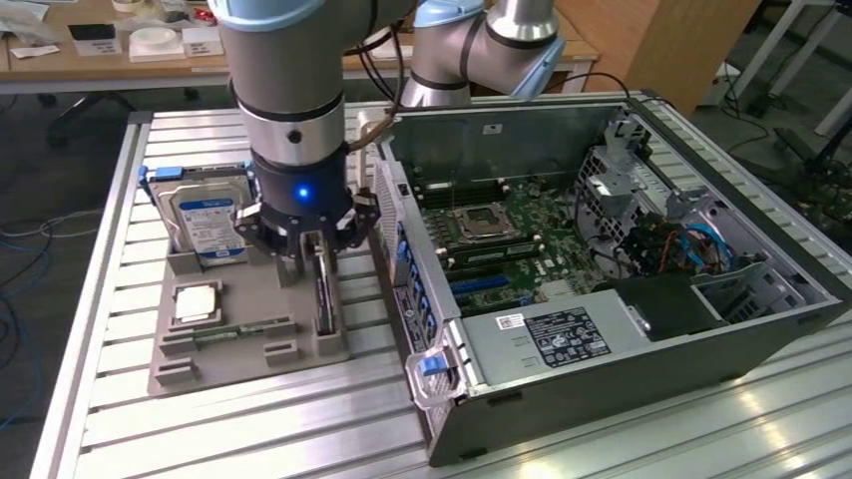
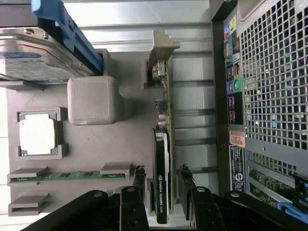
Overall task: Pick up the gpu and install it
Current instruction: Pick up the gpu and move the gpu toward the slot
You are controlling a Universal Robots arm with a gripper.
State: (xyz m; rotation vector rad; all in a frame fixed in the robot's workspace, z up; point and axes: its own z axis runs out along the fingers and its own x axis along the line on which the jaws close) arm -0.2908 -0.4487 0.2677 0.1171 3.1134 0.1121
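The gpu [image 1: 323, 292] stands on its long edge in a slot of the grey holder tray [image 1: 309, 351], on the exterior view's left of the open computer case [image 1: 600, 329]. It is a thin card with a dark face and a silver bracket at its far end. In the wrist view the gpu [image 2: 161, 159] runs lengthwise between the two black fingers [image 2: 140, 182]. My gripper [image 1: 313, 261] hangs directly over the card and straddles it, open, with a small gap on each side [image 2: 162, 185].
The grey tray [image 2: 106, 144] also holds a silver hard drive [image 1: 207, 215] in a blue carrier, a CPU [image 1: 198, 302] and a green memory stick [image 1: 239, 331]. The case lies on its side with the motherboard [image 1: 520, 235] exposed; its perforated rear panel [image 2: 269, 96] is close beside the card.
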